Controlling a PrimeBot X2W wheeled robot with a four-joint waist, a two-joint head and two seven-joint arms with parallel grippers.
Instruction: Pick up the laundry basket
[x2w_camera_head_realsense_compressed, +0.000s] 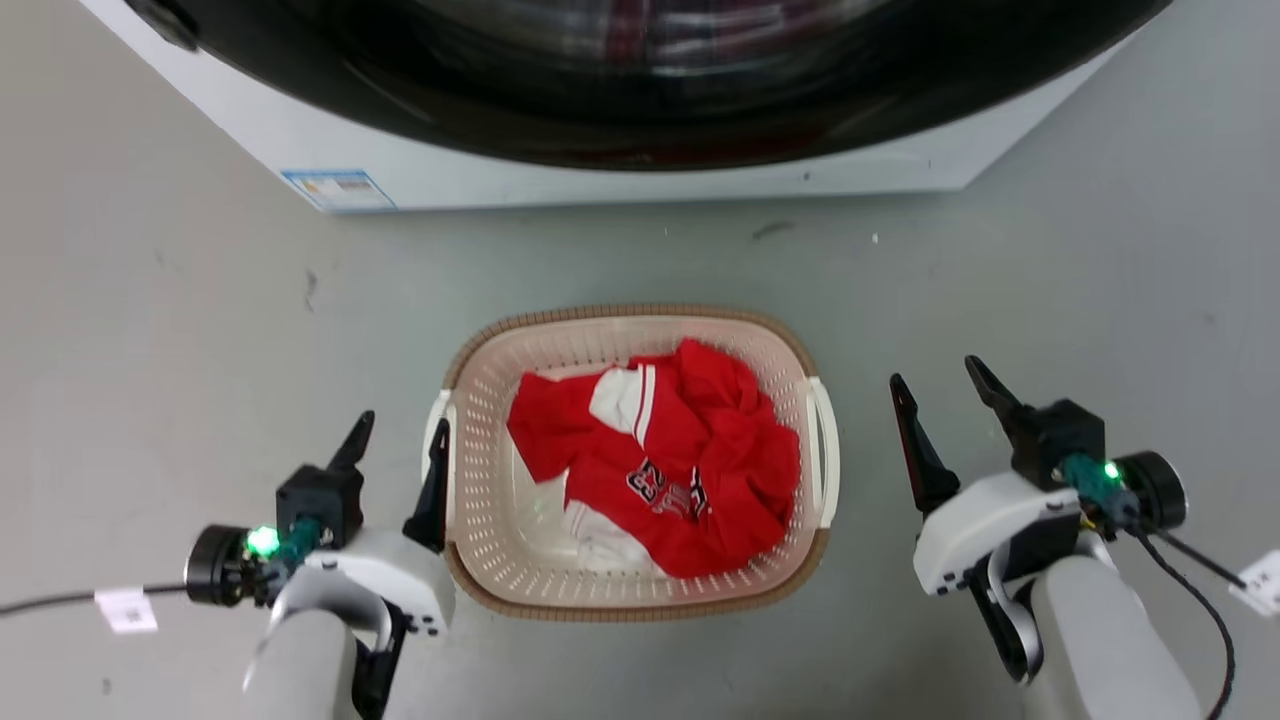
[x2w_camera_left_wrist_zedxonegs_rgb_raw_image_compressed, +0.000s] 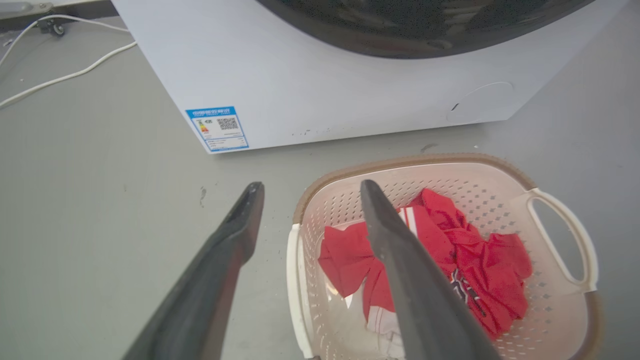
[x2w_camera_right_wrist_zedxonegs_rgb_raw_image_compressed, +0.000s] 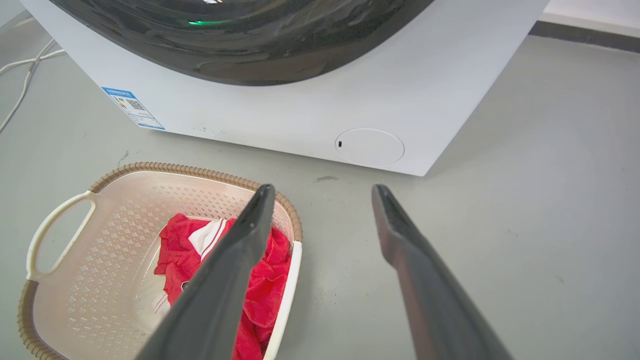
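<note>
1. A smooth white washer (x2w_camera_head_realsense_compressed: 600, 185) with a dark curved door stands on the grey floor (x2w_camera_head_realsense_compressed: 150, 330).
2. The laundry basket (x2w_camera_head_realsense_compressed: 480, 480) sits on the floor before it — perforated cream plastic, rounded-rectangular, brown woven-look rim. Its long axis seems to run left to right.
3. A crumpled red garment (x2w_camera_head_realsense_compressed: 690, 470) lies inside.
4. The left hand (x2w_camera_head_realsense_compressed: 404, 422) is spread around the left handle; the right hand (x2w_camera_head_realsense_compressed: 935, 372) — also spread — is near the right handle, apart from it.

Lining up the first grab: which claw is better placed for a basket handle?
Left. The left claw is open, with the left handle of the laundry basket between its fingers in its wrist view. The right claw, also open, stands apart from the right handle, floor between.
</note>
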